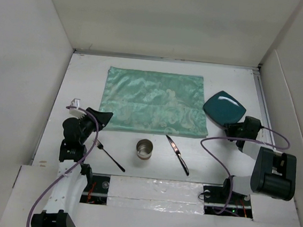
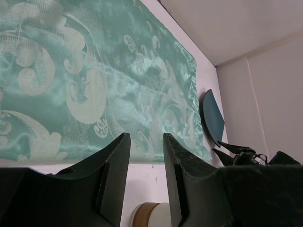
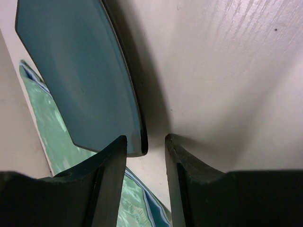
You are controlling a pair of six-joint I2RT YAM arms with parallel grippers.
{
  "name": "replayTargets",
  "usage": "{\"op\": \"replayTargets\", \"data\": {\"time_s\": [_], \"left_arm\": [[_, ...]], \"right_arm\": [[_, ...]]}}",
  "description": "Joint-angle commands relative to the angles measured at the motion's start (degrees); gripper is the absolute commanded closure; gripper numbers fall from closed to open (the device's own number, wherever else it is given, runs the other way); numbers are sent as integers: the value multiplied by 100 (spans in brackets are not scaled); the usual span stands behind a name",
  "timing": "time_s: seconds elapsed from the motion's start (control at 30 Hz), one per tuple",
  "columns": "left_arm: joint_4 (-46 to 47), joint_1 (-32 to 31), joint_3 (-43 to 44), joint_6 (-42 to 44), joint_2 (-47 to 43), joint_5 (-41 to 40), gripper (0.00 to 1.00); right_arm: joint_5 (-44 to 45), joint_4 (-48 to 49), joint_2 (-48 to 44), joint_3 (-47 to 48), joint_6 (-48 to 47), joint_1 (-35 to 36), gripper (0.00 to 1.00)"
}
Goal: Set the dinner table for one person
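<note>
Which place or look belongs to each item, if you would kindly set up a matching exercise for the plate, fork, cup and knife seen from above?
Column A
1. plate
2. fork
3. metal cup
4. knife

Column B
a. leftmost of the row in front of the green cloth, by the left arm
b. just right of the cup, lying diagonally
c. dark teal, at the cloth's right end
d. upright, between the fork and the knife

Pairs: 1-c, 2-a, 3-d, 4-b
</note>
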Motion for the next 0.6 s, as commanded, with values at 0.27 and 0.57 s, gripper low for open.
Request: {"op": "replayTargets", "data": {"time_s": [0.27, 0.57], "left_arm": [[339, -13, 150, -67, 64, 200, 71], [181, -13, 115, 30, -59, 191, 72]], "right_arm": [[1059, 282, 143, -131, 707, 286, 53], [1217, -105, 266, 334, 778, 348, 93]]}}
